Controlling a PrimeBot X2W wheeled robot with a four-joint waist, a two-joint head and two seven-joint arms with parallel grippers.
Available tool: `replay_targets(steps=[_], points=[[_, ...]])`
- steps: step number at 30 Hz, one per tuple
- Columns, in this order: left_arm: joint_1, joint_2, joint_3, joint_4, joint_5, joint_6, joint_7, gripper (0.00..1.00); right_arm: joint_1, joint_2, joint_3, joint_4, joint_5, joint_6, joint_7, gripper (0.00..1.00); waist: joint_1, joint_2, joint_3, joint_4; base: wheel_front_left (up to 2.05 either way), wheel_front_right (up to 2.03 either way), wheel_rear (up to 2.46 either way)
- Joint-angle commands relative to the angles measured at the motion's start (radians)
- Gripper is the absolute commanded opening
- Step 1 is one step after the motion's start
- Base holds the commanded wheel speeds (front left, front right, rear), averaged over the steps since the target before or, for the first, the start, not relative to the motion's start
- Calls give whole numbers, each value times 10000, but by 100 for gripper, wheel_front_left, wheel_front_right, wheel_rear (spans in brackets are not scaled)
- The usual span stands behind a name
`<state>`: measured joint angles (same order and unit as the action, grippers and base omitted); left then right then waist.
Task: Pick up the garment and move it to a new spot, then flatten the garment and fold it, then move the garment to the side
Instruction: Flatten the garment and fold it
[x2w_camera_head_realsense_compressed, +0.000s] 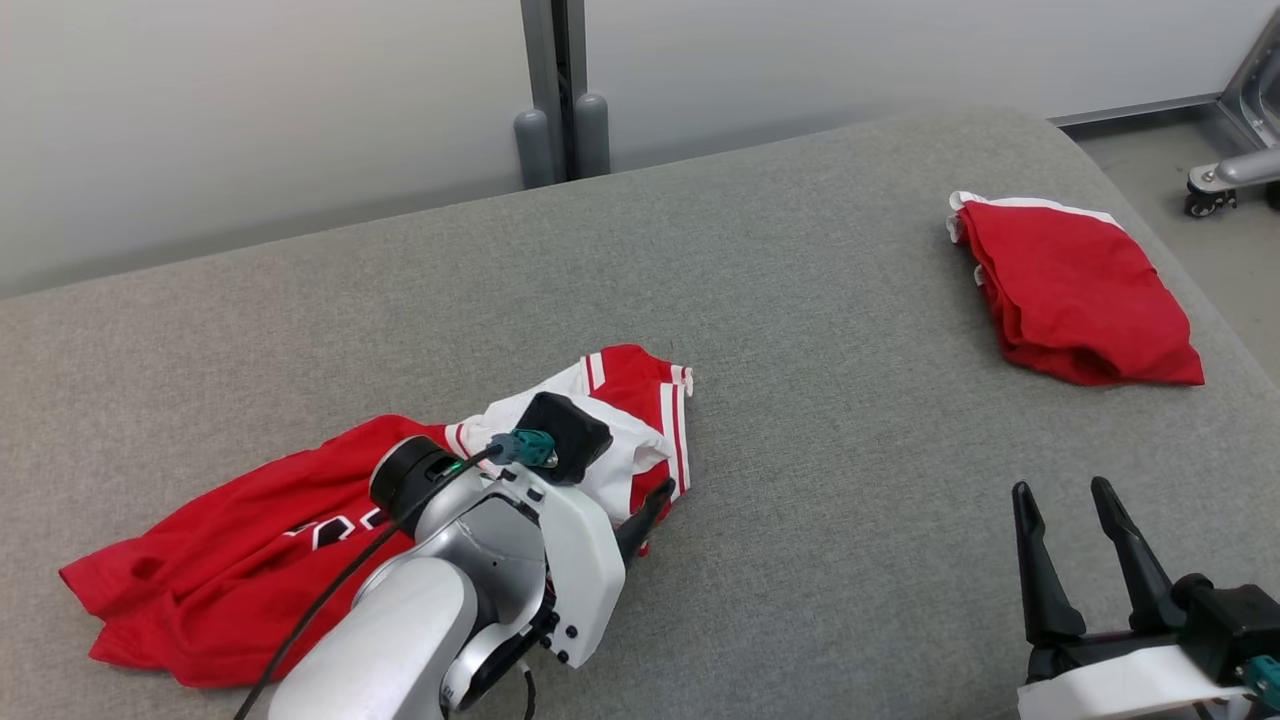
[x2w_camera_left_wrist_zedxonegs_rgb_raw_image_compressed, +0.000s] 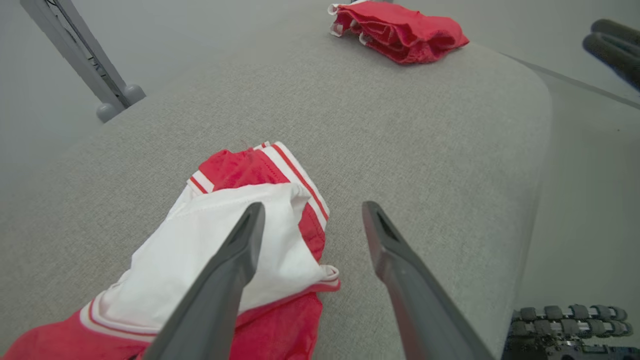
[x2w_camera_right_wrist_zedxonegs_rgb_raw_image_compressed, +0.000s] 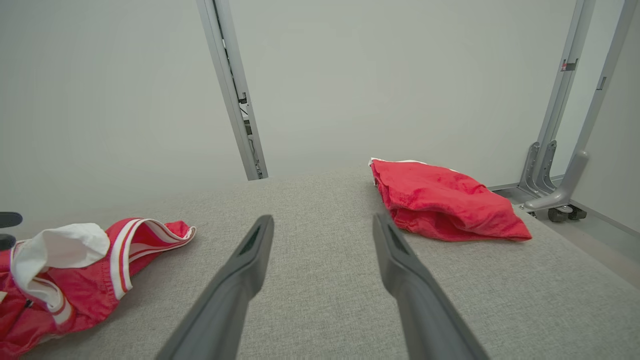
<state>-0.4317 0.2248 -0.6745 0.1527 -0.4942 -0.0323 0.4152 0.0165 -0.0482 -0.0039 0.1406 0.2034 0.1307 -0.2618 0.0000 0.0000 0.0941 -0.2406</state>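
The left gripper stands with its jaws wide apart and nothing between them. In its wrist view one finger lies over the garment's white inside and the other over bare table. I can't tell whether either finger touches. In the head view, the pale left forearm hides most of that gripper, leaving one dark fingertip showing. It also covers the middle of the garment and part of some white lettering, which I can't read.

The garment lies crumpled at the lower left of the head view. It is red, with white striped trim, and one end is turned back to show white.

At the lower right, the right gripper is also spread wide and empty over grey cloth, its base cut off by the frame's edge. A second, folded red garment sits at the upper right, well apart.
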Motion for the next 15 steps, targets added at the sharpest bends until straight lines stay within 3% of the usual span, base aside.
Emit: replay_targets(steps=[1, 12, 13, 14, 15], points=[[-225, 73, -97, 172, 185, 59, 81, 100, 59, -49, 14, -13, 77, 0, -45, 100, 0, 0, 28, -22, 0, 0, 0], [-972, -256, -656, 2014, 1156, 507, -24, 100, -127, -49, 261, 102, 290, 2, -47, 100, 0, 0, 123, -217, 0, 0, 0], [-1008, -256, -665, 2175, 1192, 556, -94, 95, -134, -49, 274, 131, 325, 2, -45, 100, 0, 0, 111, -258, 0, 0, 0], [-1057, -282, -646, 2303, 1228, 615, -191, 38, -134, -52, 263, 144, 359, 0, -47, 100, 0, 0, 102, -291, 0, 0, 0], [-1085, -316, -637, 2398, 1223, 605, -308, 0, -123, -52, 238, 148, 373, 2, -47, 100, 0, 0, 97, -314, 0, 0, 0]])
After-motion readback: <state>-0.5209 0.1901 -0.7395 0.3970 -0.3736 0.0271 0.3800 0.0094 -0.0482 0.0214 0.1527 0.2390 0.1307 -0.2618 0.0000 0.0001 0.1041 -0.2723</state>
